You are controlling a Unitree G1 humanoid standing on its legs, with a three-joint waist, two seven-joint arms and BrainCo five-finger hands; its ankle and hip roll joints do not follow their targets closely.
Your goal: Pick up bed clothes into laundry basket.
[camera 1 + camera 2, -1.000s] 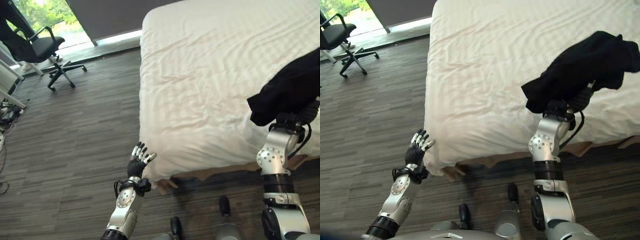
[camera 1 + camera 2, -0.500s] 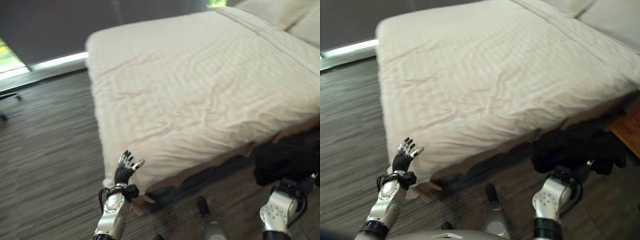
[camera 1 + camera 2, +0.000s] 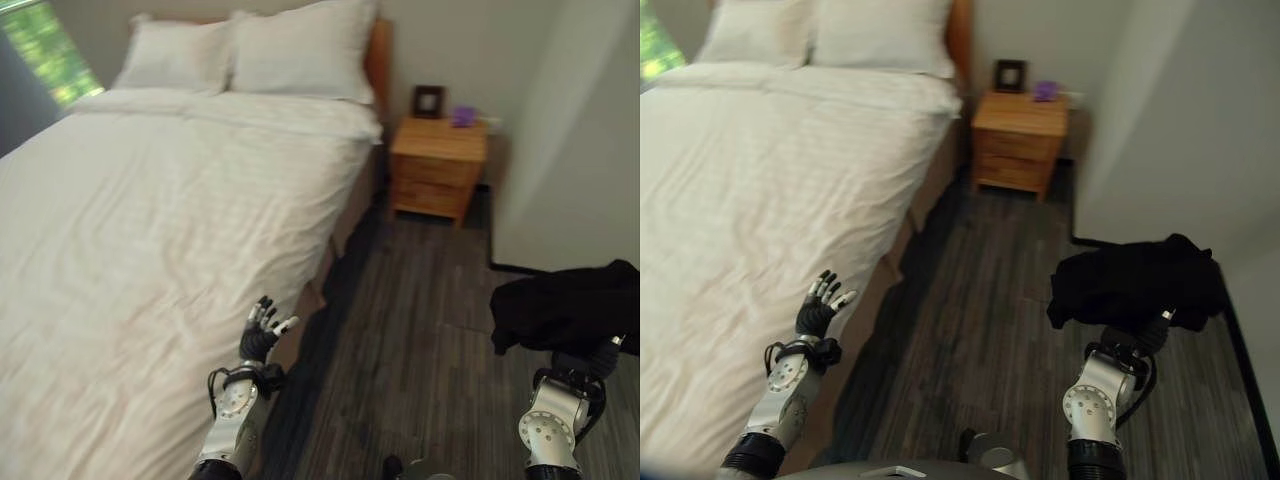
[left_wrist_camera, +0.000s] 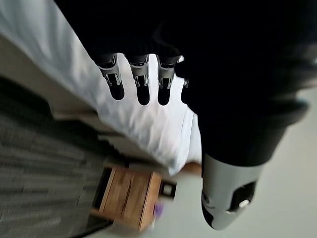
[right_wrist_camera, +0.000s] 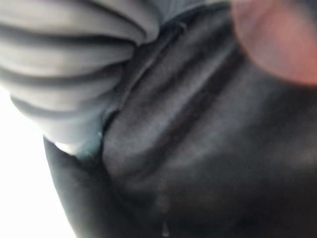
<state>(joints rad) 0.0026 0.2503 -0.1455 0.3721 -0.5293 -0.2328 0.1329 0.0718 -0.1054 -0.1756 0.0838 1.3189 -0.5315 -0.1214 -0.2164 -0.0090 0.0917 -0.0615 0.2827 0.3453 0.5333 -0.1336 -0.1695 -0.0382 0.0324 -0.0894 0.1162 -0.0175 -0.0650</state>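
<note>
Black garment [image 3: 1137, 283] bunched at lower right of frame, draped over right hand [image 3: 590, 358], above dark wood floor [image 3: 980, 310]; that hand's fingers hidden under cloth, can't tell their state. Left hand [image 3: 822, 309] lower left beside white bed [image 3: 150, 230] edge, fingers straight, spread, holding nothing. Wooden nightstand [image 3: 1018, 140] upper centre.

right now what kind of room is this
Most likely a bedroom, perhaps in a hotel: a made bed with white sheets and two pillows, and beside it a wooden nightstand on dark wood-look flooring.
</note>
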